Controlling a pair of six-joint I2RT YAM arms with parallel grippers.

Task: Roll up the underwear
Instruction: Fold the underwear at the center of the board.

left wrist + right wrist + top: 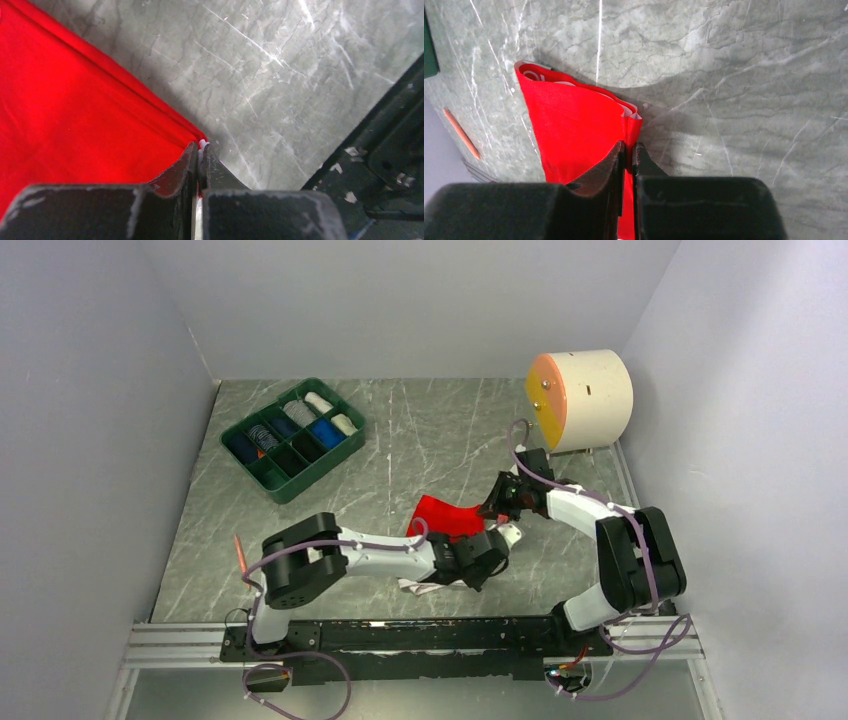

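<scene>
left gripper [201, 148] and right gripper [629, 146] each pinch an edge of one red brief [569, 125].

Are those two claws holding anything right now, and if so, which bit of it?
Yes. Both pinch the bright red cloth briefs: the left gripper is shut on a corner, the right gripper on a folded edge.

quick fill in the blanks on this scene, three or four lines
1. The underwear held between the two arms is ___ in colour.
2. The left claw and the right claw are both ___ on it.
3. In the top view, the green tray sits far ___ on the table.
4. The cream drum has an ___ flat face.
Missing words: red; shut; left; orange
</scene>
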